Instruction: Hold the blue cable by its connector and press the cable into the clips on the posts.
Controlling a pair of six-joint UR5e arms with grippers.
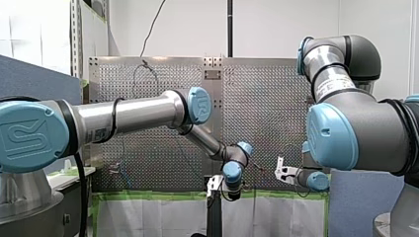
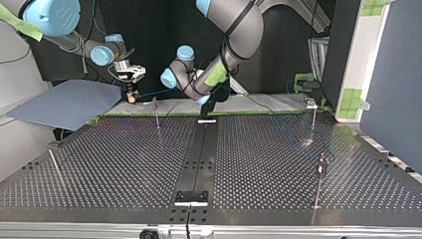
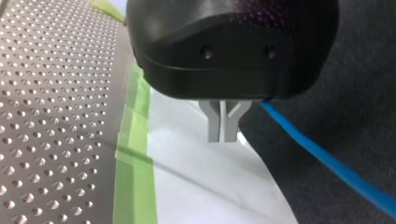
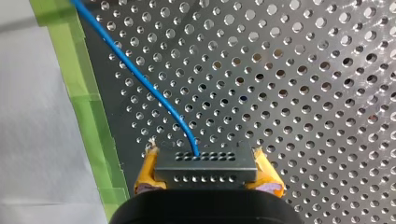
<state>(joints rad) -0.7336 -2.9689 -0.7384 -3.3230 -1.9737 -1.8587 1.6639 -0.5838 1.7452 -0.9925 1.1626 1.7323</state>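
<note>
Yellow pads (image 4: 148, 175) of my right gripper (image 4: 206, 173) clamp the connector (image 4: 205, 161), upper left in the top view. The blue cable (image 4: 140, 77) runs off it, seemingly unclipped. My left gripper (image 3: 223, 137) is closed on nothing, the cable just beside it. Next, probably: lower the cable onto the nearest post (image 2: 157, 113).

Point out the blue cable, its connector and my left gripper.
blue cable (image 4: 140, 77): right wrist view, middle of its visible run.
connector (image 4: 205, 168): right wrist view, centre of its holed face.
left gripper (image 3: 223, 138): left wrist view, midway between its fingertips.
</note>
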